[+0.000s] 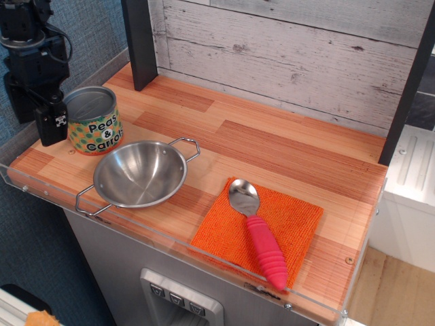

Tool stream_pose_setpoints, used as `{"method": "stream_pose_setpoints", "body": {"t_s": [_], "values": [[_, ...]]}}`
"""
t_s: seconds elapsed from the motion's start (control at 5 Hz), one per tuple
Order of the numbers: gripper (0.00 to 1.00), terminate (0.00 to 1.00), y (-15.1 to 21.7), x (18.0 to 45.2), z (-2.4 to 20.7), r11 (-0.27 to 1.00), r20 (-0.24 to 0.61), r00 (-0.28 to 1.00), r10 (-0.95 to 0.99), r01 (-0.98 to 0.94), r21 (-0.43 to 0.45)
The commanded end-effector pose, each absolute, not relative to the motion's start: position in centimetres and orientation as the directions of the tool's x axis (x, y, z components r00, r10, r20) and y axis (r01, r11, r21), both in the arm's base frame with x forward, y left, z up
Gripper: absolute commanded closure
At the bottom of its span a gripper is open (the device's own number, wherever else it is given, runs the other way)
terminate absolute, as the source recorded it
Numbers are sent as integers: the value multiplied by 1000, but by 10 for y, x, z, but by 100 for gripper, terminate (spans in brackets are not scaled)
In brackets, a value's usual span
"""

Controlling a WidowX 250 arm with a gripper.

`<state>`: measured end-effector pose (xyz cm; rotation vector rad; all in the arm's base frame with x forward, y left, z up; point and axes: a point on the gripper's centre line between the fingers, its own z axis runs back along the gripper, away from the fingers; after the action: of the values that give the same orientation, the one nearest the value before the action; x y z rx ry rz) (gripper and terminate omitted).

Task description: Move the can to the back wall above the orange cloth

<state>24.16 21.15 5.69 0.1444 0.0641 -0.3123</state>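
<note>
Back wall (285, 54) is running behind the wooden counter (272, 146), goal strip bare above the orange cloth (299, 217) front right. Steel bowl (139, 173) is sitting front left, leaving a clear path behind it, so lifting over looks unneeded. Can (94, 120) is standing upright far left. I'm hanging my gripper (47, 112) just beside its left; finger spread unclear, nothing held.

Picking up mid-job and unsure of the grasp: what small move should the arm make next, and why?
Probably shift the gripper right against the left side of the short green-labelled "Peas & Carrots" tin can, to push it along the counter. It sits just left of the can with nothing visibly gripped, and the can stands at the counter's left end, far from the whitewashed plank back wall above the square orange cloth.
</note>
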Motion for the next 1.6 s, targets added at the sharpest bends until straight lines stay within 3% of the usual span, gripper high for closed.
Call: {"method": "stream_pose_setpoints", "body": {"t_s": [0.0,1.4], "values": [[0,0,228,253,70,884,-105,895,-434,445,143],[0,0,168,315,74,695,-114,711,-694,702,155]]}}
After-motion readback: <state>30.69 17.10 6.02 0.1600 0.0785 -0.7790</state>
